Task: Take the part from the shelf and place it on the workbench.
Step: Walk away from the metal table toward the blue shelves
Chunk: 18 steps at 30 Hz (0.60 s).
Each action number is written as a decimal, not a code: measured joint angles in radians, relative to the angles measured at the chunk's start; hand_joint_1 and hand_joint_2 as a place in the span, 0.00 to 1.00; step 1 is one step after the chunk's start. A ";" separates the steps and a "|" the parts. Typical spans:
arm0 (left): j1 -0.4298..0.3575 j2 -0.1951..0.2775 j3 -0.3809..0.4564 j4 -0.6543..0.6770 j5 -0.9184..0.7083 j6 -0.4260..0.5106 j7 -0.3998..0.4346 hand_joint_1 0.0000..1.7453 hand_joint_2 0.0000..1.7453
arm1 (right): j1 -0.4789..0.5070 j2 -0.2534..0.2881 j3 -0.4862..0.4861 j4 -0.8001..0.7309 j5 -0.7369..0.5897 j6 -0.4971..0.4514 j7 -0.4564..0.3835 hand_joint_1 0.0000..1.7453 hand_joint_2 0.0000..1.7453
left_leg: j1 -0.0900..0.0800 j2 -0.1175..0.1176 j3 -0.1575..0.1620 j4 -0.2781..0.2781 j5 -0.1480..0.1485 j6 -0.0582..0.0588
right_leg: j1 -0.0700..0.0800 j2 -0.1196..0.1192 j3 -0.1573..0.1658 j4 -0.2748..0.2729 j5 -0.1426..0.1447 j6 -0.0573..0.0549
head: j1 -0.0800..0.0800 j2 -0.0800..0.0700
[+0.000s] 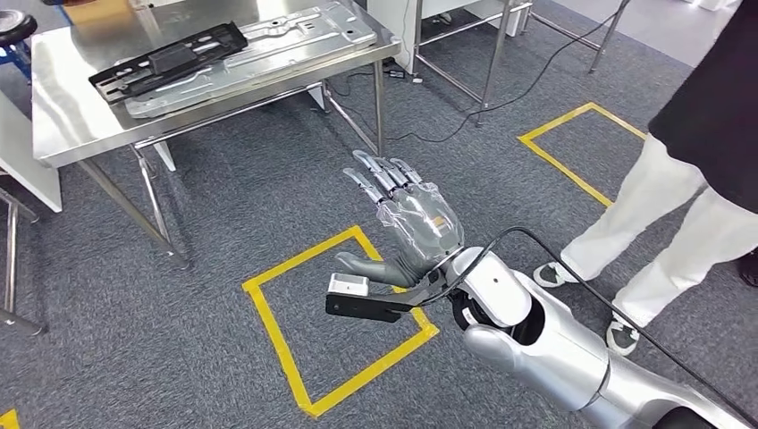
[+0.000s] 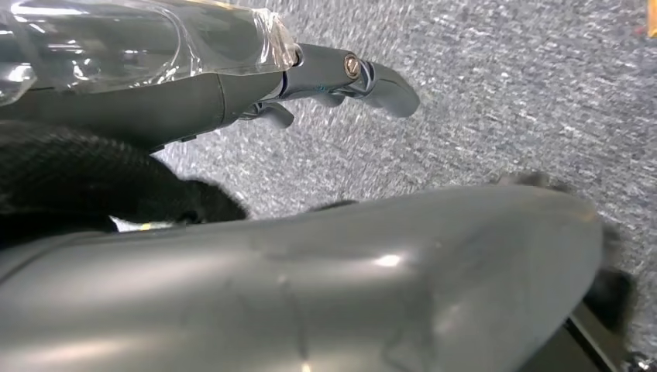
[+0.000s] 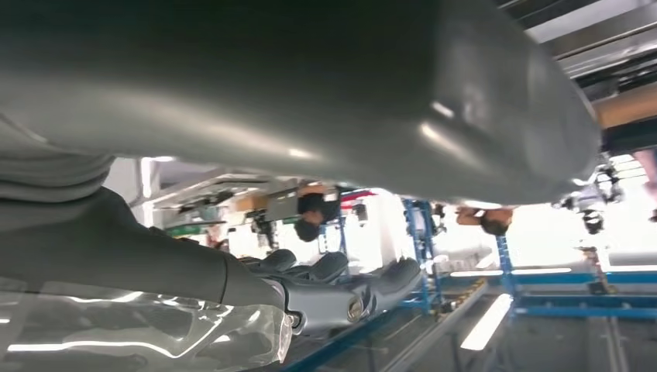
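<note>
A long black part (image 1: 170, 61) lies on a silver metal panel (image 1: 268, 49) on the steel workbench (image 1: 71, 125) at the far left. My right hand (image 1: 407, 219) is raised palm down over the carpet, some way in front of the bench's near corner, its fingers (image 1: 380, 179) stretched out and spread, with nothing in it. The right wrist view shows the same hand (image 3: 310, 294) empty, looking up at the ceiling. In the left wrist view my left hand (image 2: 232, 93) hangs over grey carpet, its fingers (image 2: 372, 77) extended and nothing in its grasp.
A person (image 1: 679, 206) in white trousers stands close on my right. Yellow tape squares (image 1: 277, 322) mark the carpet under my right hand and further off (image 1: 572, 134). A black cable (image 1: 501, 107) runs across the floor beyond the bench legs (image 1: 152, 206).
</note>
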 joint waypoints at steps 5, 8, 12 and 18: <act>-0.001 0.000 0.009 0.000 0.015 -0.010 0.040 0.00 0.00 | 0.001 0.000 0.001 0.001 -0.001 0.000 0.000 0.00 0.00 | 0.007 -0.023 -0.036 0.089 -0.002 -0.003 | 0.000 0.062 -0.011 0.002 0.011 0.002 | 0.000 0.000; -0.006 0.001 0.011 0.000 0.016 -0.018 0.054 0.00 0.00 | -0.002 0.001 0.001 0.001 -0.001 -0.002 0.001 0.00 0.00 | 0.015 -0.085 0.061 -0.123 0.078 0.003 | 0.000 0.095 -0.021 0.009 0.016 0.013 | 0.000 0.000; -0.008 0.000 0.012 0.000 0.014 -0.019 0.064 0.00 0.00 | -0.006 0.001 0.000 0.001 -0.001 -0.009 0.006 0.00 0.00 | 0.012 -0.076 0.069 -0.150 0.086 0.021 | -0.004 0.113 -0.042 0.017 0.020 0.036 | 0.001 0.000; -0.007 0.000 0.012 0.001 0.010 -0.019 0.069 0.00 0.00 | -0.011 -0.004 -0.002 0.004 -0.003 -0.019 0.017 0.00 0.00 | 0.009 -0.004 0.064 -0.153 0.093 0.039 | -0.002 0.022 -0.185 0.335 -0.129 0.052 | 0.007 0.000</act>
